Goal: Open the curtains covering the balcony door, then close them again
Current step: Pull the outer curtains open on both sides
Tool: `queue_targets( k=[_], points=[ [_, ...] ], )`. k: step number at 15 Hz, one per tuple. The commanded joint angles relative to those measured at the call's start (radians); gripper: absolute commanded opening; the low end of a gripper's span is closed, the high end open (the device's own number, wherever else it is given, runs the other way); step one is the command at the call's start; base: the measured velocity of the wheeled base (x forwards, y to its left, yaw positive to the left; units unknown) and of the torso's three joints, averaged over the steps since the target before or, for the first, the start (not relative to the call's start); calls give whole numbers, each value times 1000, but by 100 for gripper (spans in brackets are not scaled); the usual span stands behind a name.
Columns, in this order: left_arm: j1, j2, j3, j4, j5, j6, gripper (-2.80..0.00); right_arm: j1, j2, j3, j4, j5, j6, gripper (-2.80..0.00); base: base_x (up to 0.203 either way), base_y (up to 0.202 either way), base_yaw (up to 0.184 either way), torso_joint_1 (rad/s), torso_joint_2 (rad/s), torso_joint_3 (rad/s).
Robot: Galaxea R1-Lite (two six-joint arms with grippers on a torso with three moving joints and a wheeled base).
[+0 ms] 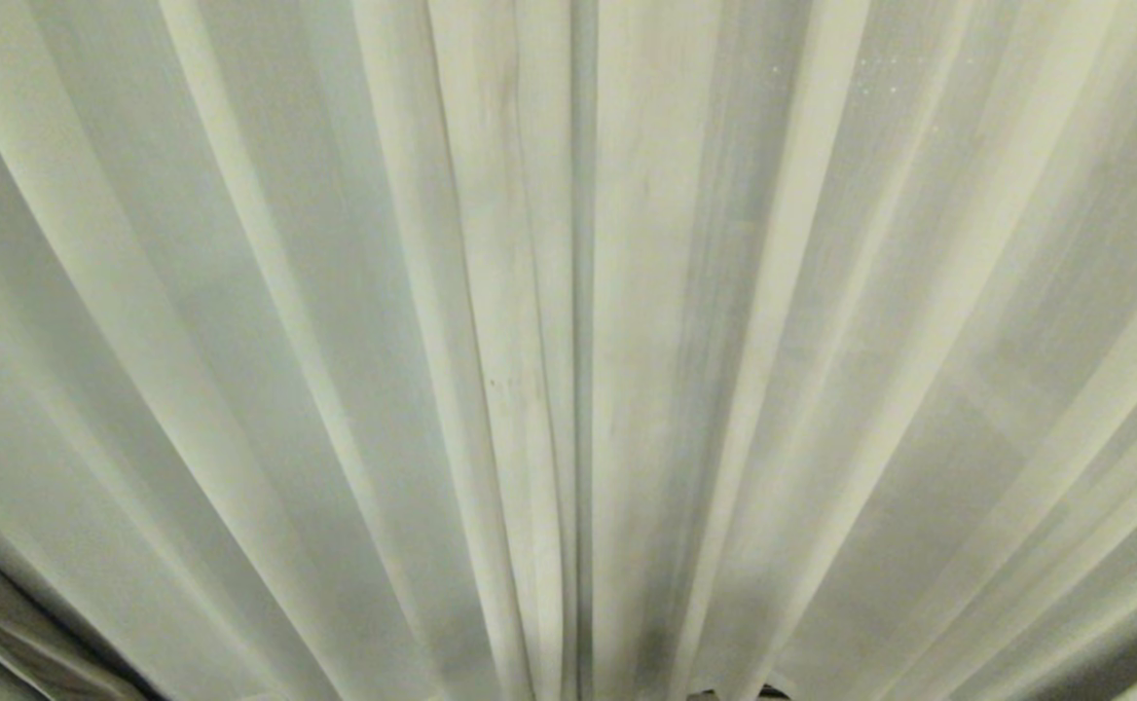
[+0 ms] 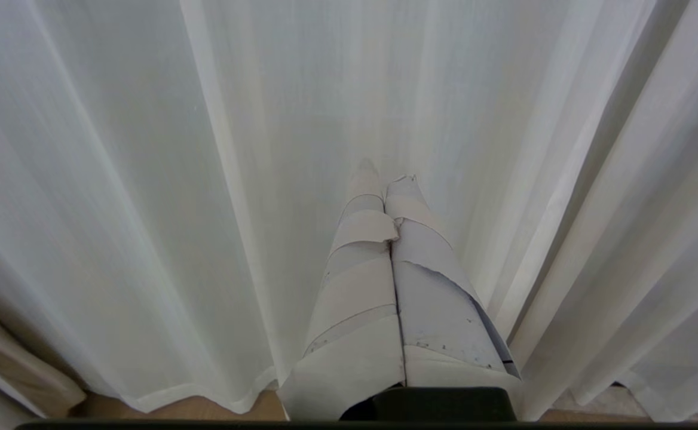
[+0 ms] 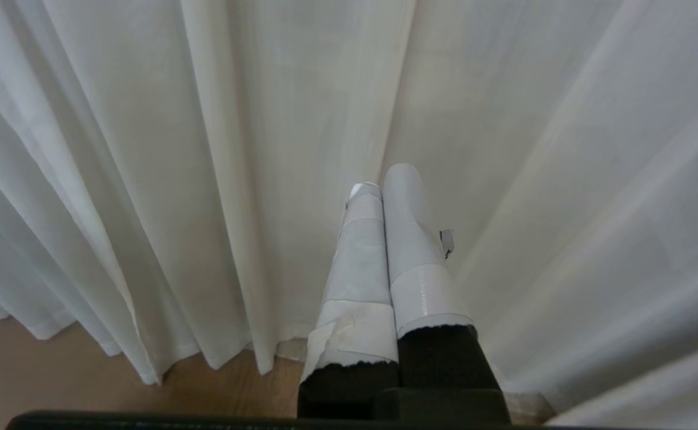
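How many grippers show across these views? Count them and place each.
2. The left gripper shows in the left wrist view, the right gripper in the right wrist view, both pointing at the curtains. Neither shows in the head view.

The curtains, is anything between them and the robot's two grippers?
Nothing visible. The left gripper and the right gripper, both shut, point straight at the curtains, with only hanging fabric ahead of their tips. Whether the tips touch the cloth cannot be told. The balcony door is hidden behind the fabric.
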Motion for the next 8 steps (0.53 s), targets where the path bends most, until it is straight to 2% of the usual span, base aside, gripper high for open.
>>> queue_targets(
  k=[1,5,8],
  points=[
    [0,0,0,0,-1,0,-280,-3,-86,8,17,-1,-37,-280,0,0,0,0,0,0],
    [0,0,0,0,-1,0,-280,-2,-85,8,20,-2,-19,-280,0,0,0,0,0,0],
    [0,0,0,0,0,0,-280,-3,-85,8,18,-3,29,-280,0,0,0,0,0,0]
  ],
)
